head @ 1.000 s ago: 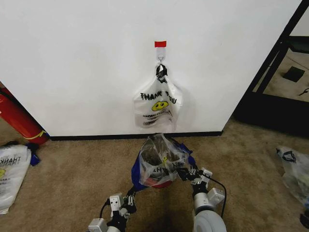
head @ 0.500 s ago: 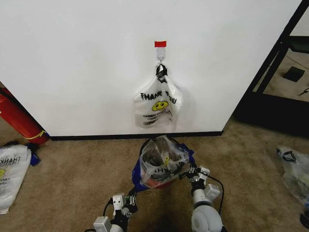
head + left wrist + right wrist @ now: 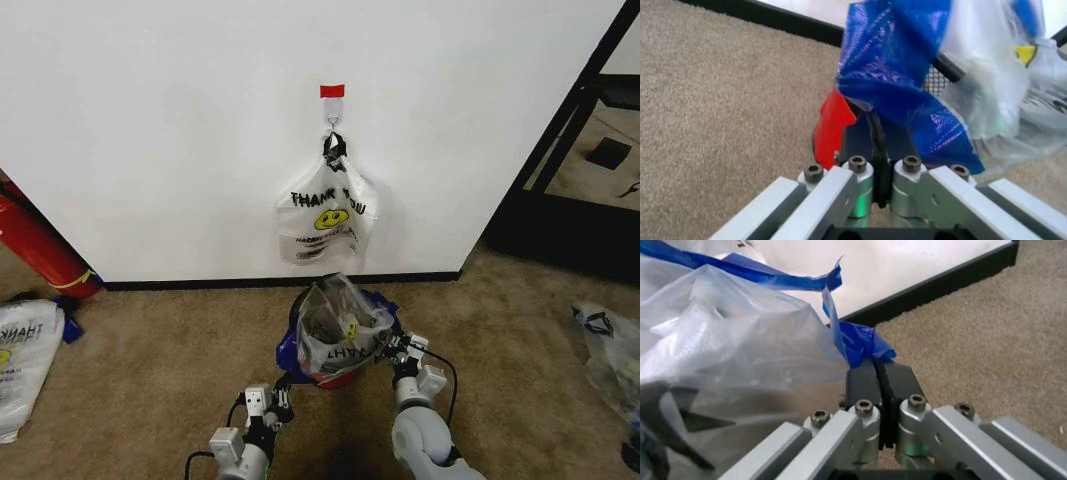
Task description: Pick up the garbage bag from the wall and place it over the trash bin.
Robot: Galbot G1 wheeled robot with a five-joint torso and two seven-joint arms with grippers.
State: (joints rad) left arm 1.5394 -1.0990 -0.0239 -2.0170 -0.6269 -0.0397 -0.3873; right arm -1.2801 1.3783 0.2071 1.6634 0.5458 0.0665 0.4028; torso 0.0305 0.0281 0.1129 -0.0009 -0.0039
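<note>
The garbage bag (image 3: pixel 338 325), translucent white with blue pieces, is spread over the trash bin (image 3: pixel 335 379), a black mesh basket with a red base, standing on the carpet in front of the wall (image 3: pixel 150 120). My left gripper (image 3: pixel 283 386) is shut on the bag's blue edge (image 3: pixel 900 95) at the bin's left side, beside the red base (image 3: pixel 833 125). On the bin's right side my right gripper (image 3: pixel 395 349) is shut on another blue strip (image 3: pixel 857 342), with the clear plastic (image 3: pixel 727 340) bulging next to it.
Another printed bag (image 3: pixel 325 225) hangs from the hook under a red tape square (image 3: pixel 332 91). A red cylinder (image 3: pixel 40 245) leans at the far left, with a bag (image 3: pixel 25 350) on the carpet below it. Another bag (image 3: pixel 610 355) and a black frame (image 3: pixel 570 130) are at the right.
Both grippers have shifted slightly inward toward the bin, still holding the blue edges. The bag has drawn in narrower over the bin's rim.
</note>
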